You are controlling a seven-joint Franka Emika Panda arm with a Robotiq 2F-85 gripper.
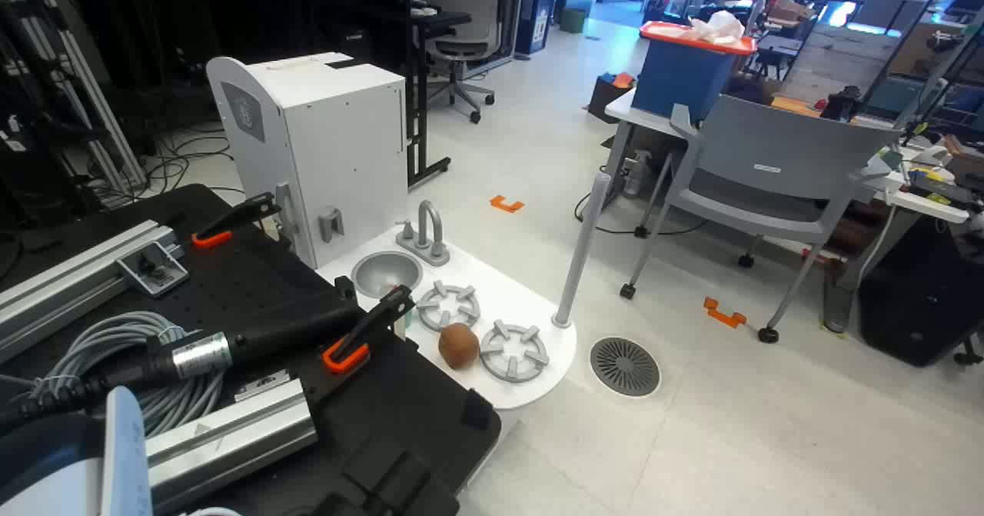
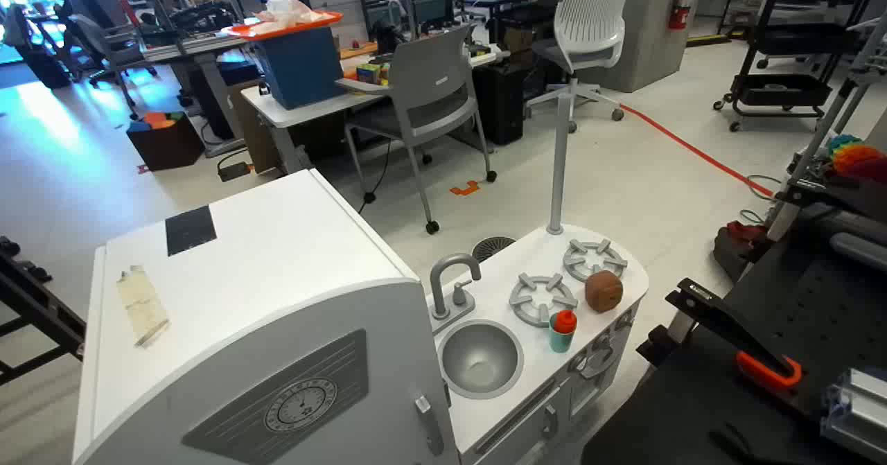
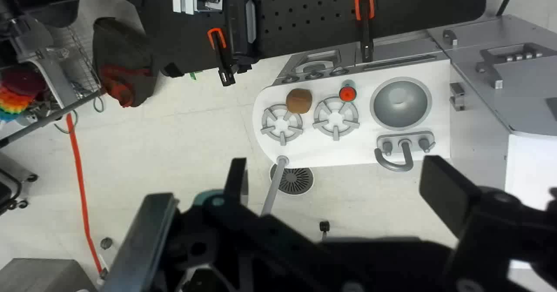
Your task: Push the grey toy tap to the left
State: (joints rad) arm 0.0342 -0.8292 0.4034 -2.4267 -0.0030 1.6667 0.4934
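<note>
White worktop (image 3: 348,152): long, narrow surface; one end rounded; a white box (image 1: 350,154) standing at the opposite end;
Grey toy tap (image 3: 407,155): upright on the worktop, along the edge farther from a black perforated board (image 3: 300,18); beside the round grey basin (image 2: 480,359) and near the white box; spout (image 2: 454,259) bent toward the two burners (image 3: 336,132); seen in both exterior views and in the wrist view;
Fingers (image 3: 450,192): spread wide, one towards each side in the lower half of the wrist view; dark and blurred; floor (image 3: 357,196) shows between them; apart from the tap;
Brown ball (image 2: 603,291): resting on the worktop; overlaps the burner nearer the rounded end in the wrist view; contact with it cannot be told;
Cup (image 2: 560,341): pale teal, upright, just beside the burner nearer the basin; a red item (image 2: 565,321) inside, its kind unclear;
Post (image 2: 558,167): grey, upright, at the rounded end, along the same edge as the tap;
Clamps (image 3: 366,35): two, black with orange, at the board's edge facing the worktop;
Drain (image 1: 625,366): round, dark grille, set in the floor just beside the rounded end.
</note>
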